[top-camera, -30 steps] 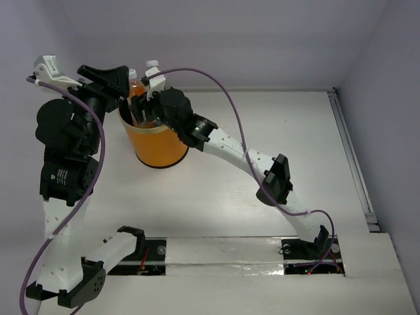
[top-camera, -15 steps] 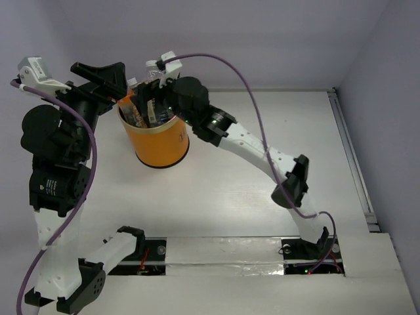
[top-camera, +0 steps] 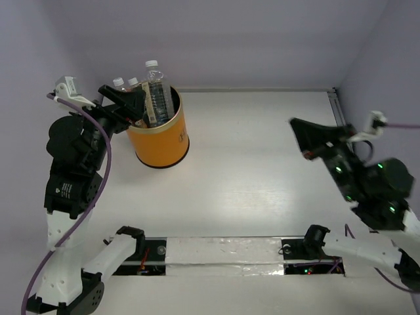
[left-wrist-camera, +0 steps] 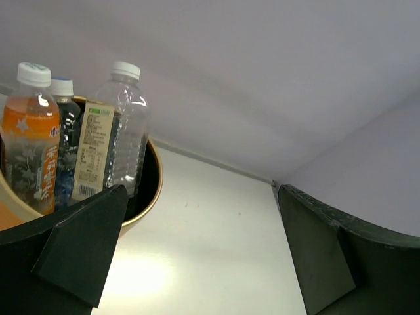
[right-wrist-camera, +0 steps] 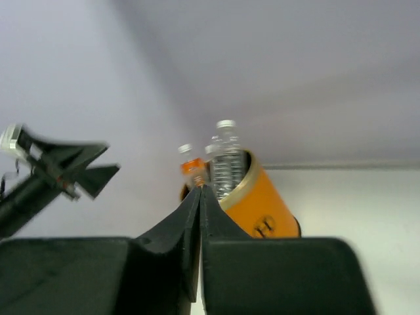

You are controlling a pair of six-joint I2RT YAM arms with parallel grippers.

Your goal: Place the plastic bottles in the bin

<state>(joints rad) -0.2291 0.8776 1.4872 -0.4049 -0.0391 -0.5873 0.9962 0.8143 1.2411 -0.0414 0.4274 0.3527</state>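
**Claws empty: right shut tight, left spread wide**

Right claw point(top-camera: 303, 134) hangs above the right side of the desk point(top-camera: 262, 170), jaws pressed together on nothing, well apart from the bin point(top-camera: 161, 141). Left claw point(top-camera: 128, 105) sits just beside the bin's left rim, jaws wide and gripping nothing. Left of centre the bin stands upright with the plastic bottles point(top-camera: 155, 92) inside, white caps above its rim
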